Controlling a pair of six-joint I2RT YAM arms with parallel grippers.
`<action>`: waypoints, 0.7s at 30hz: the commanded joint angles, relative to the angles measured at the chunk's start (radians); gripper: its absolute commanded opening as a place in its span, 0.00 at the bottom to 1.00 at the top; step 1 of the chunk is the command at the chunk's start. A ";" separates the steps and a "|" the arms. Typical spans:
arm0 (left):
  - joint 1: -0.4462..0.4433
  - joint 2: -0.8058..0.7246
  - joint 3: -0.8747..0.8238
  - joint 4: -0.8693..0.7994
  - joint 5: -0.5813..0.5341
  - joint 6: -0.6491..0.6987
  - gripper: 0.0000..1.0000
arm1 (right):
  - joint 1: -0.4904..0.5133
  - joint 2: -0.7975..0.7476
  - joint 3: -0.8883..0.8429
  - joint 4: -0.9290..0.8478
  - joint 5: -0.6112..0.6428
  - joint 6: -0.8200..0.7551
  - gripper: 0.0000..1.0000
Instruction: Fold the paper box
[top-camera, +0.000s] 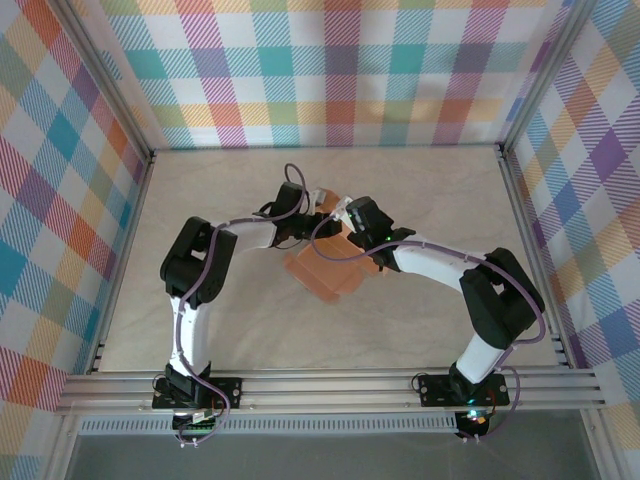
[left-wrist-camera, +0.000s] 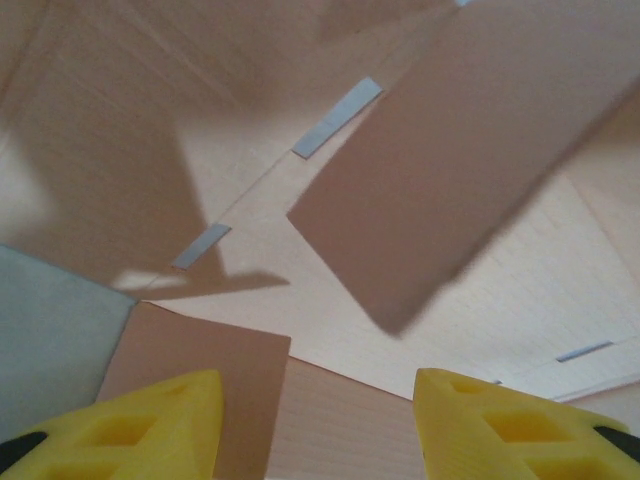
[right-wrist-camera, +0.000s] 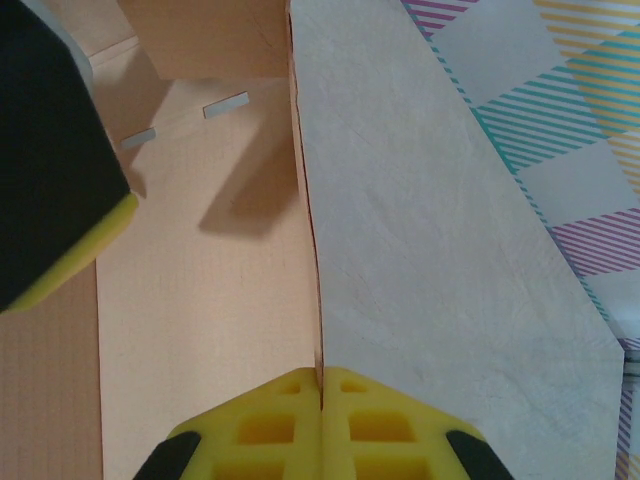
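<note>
the right gripper (right-wrist-camera: 322, 385) clenched the paper box (right-wrist-camera: 200, 320) by its edge, sheet running toward twelve o'clock; the left gripper (left-wrist-camera: 315, 385) gaped, flap (left-wrist-camera: 440, 150) at one o'clock.

The paper box (top-camera: 325, 268), salmon-orange card still mostly unfolded, sits mid-tabletop with some flaps raised and its right edge pinched.

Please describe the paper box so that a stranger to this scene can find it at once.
On the pale table inside the checked walls, look where the left arm and right arm meet. The paper box is there: a salmon-orange card sheet with flaps, unlike the black-and-white arms.
</note>
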 joint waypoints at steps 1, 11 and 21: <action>-0.028 0.051 0.025 -0.139 -0.049 0.047 0.54 | -0.004 0.007 0.024 0.012 0.001 0.039 0.00; -0.042 -0.015 0.016 -0.154 -0.088 0.049 0.58 | -0.004 -0.005 0.012 0.019 0.009 0.031 0.00; -0.004 -0.286 -0.146 -0.099 -0.267 0.094 0.63 | -0.008 -0.036 -0.050 0.122 0.005 -0.069 0.00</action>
